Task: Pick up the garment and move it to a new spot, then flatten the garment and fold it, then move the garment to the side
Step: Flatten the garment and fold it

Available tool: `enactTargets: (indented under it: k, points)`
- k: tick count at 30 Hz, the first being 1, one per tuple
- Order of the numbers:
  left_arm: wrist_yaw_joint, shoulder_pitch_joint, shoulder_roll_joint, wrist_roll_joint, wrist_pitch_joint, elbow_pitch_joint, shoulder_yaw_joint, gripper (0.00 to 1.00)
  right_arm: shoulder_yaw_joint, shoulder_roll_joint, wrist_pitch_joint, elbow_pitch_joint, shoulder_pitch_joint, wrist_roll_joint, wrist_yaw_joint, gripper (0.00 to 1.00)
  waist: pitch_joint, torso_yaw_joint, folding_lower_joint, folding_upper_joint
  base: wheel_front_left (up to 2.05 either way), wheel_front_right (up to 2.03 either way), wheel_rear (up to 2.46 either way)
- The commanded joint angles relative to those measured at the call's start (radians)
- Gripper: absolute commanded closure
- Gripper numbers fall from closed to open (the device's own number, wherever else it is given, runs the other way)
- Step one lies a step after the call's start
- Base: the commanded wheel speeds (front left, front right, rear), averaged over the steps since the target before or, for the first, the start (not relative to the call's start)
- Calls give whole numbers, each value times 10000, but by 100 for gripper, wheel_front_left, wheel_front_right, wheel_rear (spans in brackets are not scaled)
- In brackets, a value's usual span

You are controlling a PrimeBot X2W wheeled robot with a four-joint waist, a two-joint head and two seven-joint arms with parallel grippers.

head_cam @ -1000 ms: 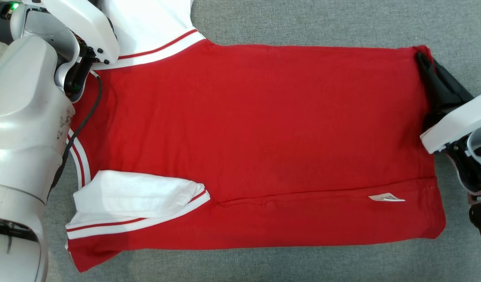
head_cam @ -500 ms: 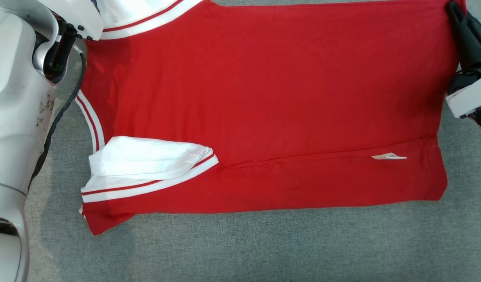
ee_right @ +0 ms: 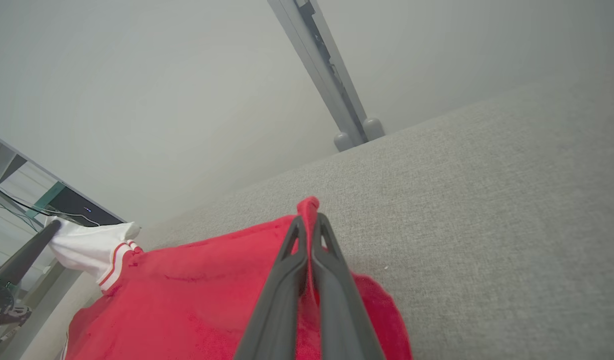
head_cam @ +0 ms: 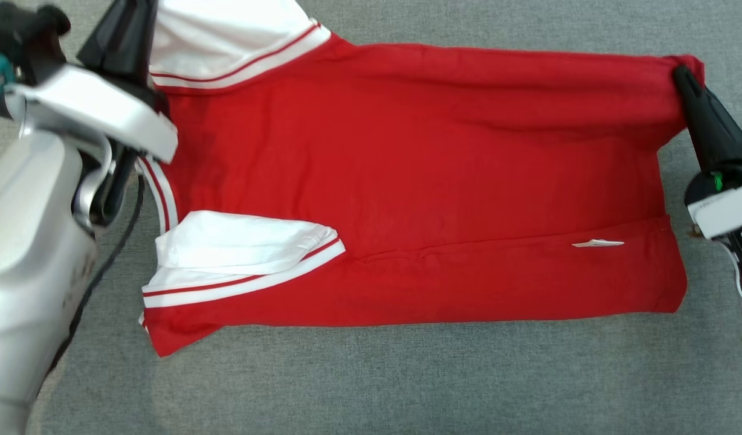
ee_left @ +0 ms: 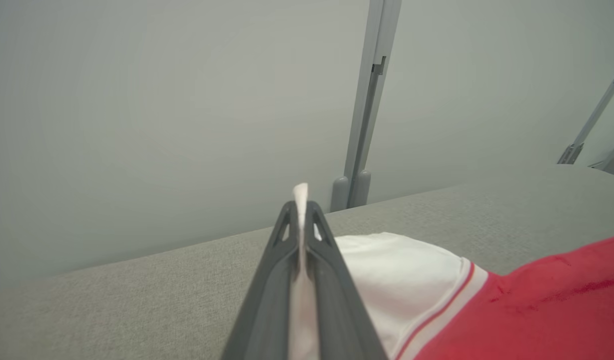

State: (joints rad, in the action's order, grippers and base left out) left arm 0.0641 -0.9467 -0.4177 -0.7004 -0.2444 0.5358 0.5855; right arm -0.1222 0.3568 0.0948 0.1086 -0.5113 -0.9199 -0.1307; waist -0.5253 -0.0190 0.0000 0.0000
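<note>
Left gripper (ee_left: 301,209) was clamped shut on the white sleeve (ee_left: 402,270) of the red shirt (head_cam: 419,169), with a sliver of white fabric pinched between its fingers and poking past the tips. Right gripper (ee_right: 308,222) was clamped shut on the shirt's red hem corner, fabric bunched just past its tips. The shirt stretched sideways between the two grippers, its far edge pulled up at both pinch points. The rest lay on the grey fabric surface (head_cam: 407,380), on the robot's side of both grippers. Second white sleeve (head_cam: 238,248) lay folded onto the red body, nearer the left gripper. Small white tag (head_cam: 597,243) sat nearer the right gripper.
</note>
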Motion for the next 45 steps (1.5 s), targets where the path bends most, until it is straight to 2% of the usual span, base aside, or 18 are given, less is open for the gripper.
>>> enactTargets:
  k: [1, 4, 12, 18, 22, 29, 30, 32, 33, 34, 35, 39, 45]
  points:
    - [-166, 385, -169, 17, -36, -471, -99, 100, 91, 131, -78, -109, 230, -134, -3, 100, 47, 34, 0, 0, 0, 0, 0]
    - [-682, 1494, -624, -111, -56, -2099, -274, 100, 293, 168, -137, -362, 755, -517, -5, 100, 102, 95, 0, 0, 0, 0, 0]
    - [-2426, 4491, -1808, -291, 258, -5934, -694, 100, 664, 35, -495, -560, 1801, -998, -5, 100, 218, 121, 0, 0, 0, 0, 0]
    - [-3459, 6482, -2168, -551, 487, -7774, -689, 100, 546, -158, -952, -517, 2225, -1132, -5, 100, 373, 110, 0, 0, 0, 0, 0]
    - [-3848, 7437, -2080, -846, 512, -8329, -641, 100, 387, -190, -1319, -443, 2498, -1207, -5, 100, 434, 147, 0, 0, 0, 0, 0]
    - [-3848, 8150, -1776, -1442, 492, -8070, -604, 100, 100, -152, -1927, -351, 2876, -1336, -5, 98, 431, 187, 0, 0, 0, 0, 0]
    - [-3831, 8200, -1767, -1498, 490, -7928, -594, 100, 2, -146, -2022, -321, 2951, -1330, -5, 91, 435, 177, 0, 0, 0, 0, 0]
    - [-3704, 8275, -1641, -1680, 489, -7667, -561, 100, -164, -162, -2227, -238, 3051, -1337, -5, 23, 446, 170, 0, 0, 0, 0, 0]
    - [-3676, 8282, -1585, -1722, 503, -7514, -530, 97, -254, -130, -2340, -196, 3089, -1270, -5, 0, 454, 171, 0, 0, 0, 0, 0]
    - [-3633, 8258, -1471, -1792, 437, -7367, -553, 59, -365, -136, -2420, -122, 3146, -1231, -5, 0, 466, 168, 0, 0, 0, 0, 0]
    - [-3621, 8216, -1407, -1795, 374, -7218, -575, 0, -456, -137, -2518, -67, 3205, -1163, -5, 0, 488, 164, 0, 0, 0, 0, 0]
    - [-3510, 8030, -993, -1696, 43, -6718, -806, 0, -692, -76, -3106, 7, 3305, -523, -5, 0, 575, 150, 0, 0, 0, 0, 0]
    - [-3305, 7815, -273, -914, -198, -6459, -1765, 0, 32, -456, -3579, -219, 3359, 1328, -5, 0, 749, 93, 0, 0, 0, 0, 0]
